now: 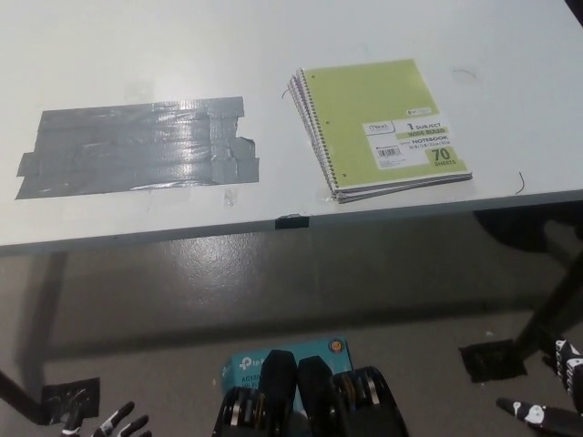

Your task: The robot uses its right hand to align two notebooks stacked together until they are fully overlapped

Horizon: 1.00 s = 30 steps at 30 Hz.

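Observation:
Two spiral notebooks lie stacked on the white table at its right front. The green-covered top notebook sits slightly askew on the lower notebook, whose pale purple-white edges show along the spiral side and the near edge. Both hands are in front of the table's front edge, over the floor. My black right hand shows at the bottom right corner, fingers spread and holding nothing. Only the splayed fingertips of my left hand show at the bottom left.
A wide patch of grey duct tape covers the table's left half. A small black tape piece marks the front edge. Below are a dark table leg, black floor tape and a teal box.

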Available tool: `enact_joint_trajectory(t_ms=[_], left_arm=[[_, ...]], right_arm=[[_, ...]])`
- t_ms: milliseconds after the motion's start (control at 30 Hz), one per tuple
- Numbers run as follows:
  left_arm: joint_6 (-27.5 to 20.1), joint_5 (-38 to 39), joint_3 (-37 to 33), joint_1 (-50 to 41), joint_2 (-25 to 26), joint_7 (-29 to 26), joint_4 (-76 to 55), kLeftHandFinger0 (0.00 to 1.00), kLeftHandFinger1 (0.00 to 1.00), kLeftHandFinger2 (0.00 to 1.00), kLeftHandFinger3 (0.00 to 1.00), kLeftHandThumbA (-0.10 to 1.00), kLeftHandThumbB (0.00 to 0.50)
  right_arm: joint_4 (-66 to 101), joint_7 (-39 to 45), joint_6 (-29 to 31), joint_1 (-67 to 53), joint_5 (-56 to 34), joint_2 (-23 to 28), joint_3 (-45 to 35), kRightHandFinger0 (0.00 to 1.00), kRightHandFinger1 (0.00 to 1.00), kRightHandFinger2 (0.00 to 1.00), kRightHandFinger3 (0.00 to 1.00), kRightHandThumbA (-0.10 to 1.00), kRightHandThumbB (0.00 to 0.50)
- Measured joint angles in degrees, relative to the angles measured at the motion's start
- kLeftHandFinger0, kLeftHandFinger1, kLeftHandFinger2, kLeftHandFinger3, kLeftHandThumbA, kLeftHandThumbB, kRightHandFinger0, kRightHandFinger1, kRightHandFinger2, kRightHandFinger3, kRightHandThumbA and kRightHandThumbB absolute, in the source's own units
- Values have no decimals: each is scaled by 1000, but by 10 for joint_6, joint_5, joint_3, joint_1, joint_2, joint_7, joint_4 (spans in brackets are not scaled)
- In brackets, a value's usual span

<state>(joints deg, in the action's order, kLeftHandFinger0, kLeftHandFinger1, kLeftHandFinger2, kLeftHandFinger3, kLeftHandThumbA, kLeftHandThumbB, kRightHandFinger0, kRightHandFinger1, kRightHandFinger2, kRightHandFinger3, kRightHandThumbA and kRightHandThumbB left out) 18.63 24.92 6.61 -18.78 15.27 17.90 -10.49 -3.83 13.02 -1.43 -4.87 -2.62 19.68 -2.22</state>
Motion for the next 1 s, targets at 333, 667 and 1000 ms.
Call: enact_joint_trajectory(t_ms=[333, 667, 1000], left_arm=[[-14, 14, 20, -33, -25, 0, -2, 1000, 1000, 1000, 1000, 1000, 500], [-15, 66, 93, -16, -87, -11, -4, 1000, 1000, 1000, 1000, 1000, 500], [-11, 119, 145, -8, -127, -33, -9, 1000, 1000, 1000, 1000, 1000, 500]], right_arm=[[11, -2, 6, -43, 4, 0, -19, 1000, 1000, 1000, 1000, 1000, 445], [11, -36, 5, -33, -6, -29, -88, 1000, 1000, 1000, 1000, 1000, 454], [19, -65, -18, -31, -15, -55, -132, 1000, 1000, 1000, 1000, 1000, 295]])
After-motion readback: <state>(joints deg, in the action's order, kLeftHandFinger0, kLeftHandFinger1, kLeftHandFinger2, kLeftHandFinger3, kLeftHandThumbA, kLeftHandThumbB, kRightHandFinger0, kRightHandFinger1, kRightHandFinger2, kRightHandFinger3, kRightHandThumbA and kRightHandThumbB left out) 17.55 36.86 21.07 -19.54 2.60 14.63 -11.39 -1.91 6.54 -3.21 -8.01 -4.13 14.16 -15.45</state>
